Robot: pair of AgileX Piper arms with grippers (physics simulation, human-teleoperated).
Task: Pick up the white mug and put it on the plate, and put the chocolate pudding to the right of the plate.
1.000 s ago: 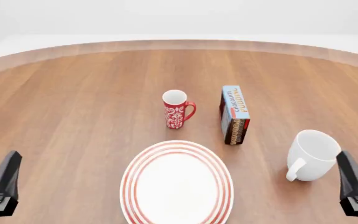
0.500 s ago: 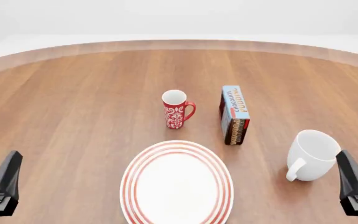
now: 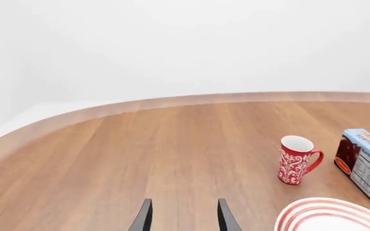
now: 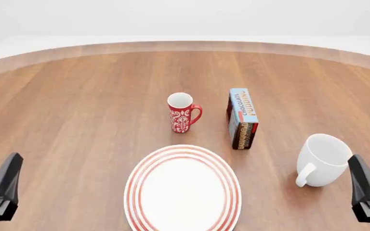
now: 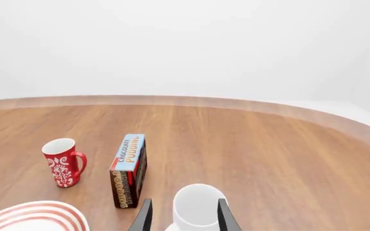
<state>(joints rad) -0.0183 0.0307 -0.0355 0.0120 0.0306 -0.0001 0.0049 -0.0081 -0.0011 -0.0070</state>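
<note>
The white mug (image 4: 323, 159) stands upright at the right front of the table, its handle toward the near edge. The plate (image 4: 182, 188) with red rings lies at the front centre. Beyond and between them, the chocolate pudding (image 4: 242, 119) box stands on a narrow side. My right gripper (image 4: 363, 180) hovers just right of and nearer than the white mug (image 5: 196, 208), open, with the mug ahead between its fingers (image 5: 144, 217). At the front left corner my left gripper (image 4: 5, 180) is open and empty, its fingers (image 3: 226, 219) over bare wood.
A slim red mug (image 4: 183, 113) with a white pattern stands behind the plate, left of the pudding box. The round wooden table's far edge (image 4: 185, 45) curves across the back, with a white wall beyond.
</note>
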